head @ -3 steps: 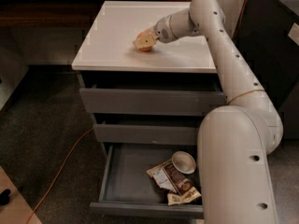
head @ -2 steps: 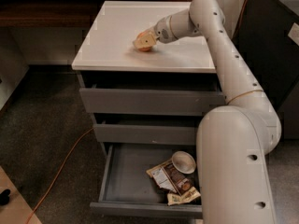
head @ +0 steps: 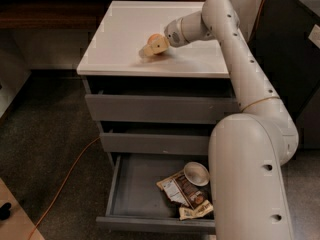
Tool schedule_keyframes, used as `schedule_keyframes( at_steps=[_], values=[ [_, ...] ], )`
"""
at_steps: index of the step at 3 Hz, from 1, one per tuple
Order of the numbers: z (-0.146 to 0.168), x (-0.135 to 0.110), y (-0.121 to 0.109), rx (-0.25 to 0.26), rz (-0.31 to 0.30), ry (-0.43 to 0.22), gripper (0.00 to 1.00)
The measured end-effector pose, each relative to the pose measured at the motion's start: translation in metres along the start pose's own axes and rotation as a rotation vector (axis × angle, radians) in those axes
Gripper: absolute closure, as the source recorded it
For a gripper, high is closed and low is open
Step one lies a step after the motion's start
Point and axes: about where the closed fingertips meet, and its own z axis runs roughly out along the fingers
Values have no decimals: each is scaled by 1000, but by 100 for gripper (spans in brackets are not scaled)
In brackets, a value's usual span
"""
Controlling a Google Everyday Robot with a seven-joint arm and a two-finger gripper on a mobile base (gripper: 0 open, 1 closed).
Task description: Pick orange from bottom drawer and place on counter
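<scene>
The orange (head: 152,38) is out of the bottom drawer (head: 140,190) and near the middle of the counter (head: 114,40) surface, resting between my open jaws, which reach in from 3 o'clock. I judge only retreat remains. Against a second ago, my jaws have opened; the drawer, at 6 o'clock, stays open.

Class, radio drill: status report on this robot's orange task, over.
Gripper over the light grey-white counter top, open at the small round orange fruit. Fruit low at the surface, released. Dark grey bottom drawer open; nothing in the way.
</scene>
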Motion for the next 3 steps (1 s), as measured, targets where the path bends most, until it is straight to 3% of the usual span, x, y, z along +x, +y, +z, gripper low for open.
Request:
schedule_keyframes(
  at_steps=[1,3],
  values=[
    [0,0,0,0,0,0,0],
    [-48,-21,14,32,-43,-85,0]
  ],
)
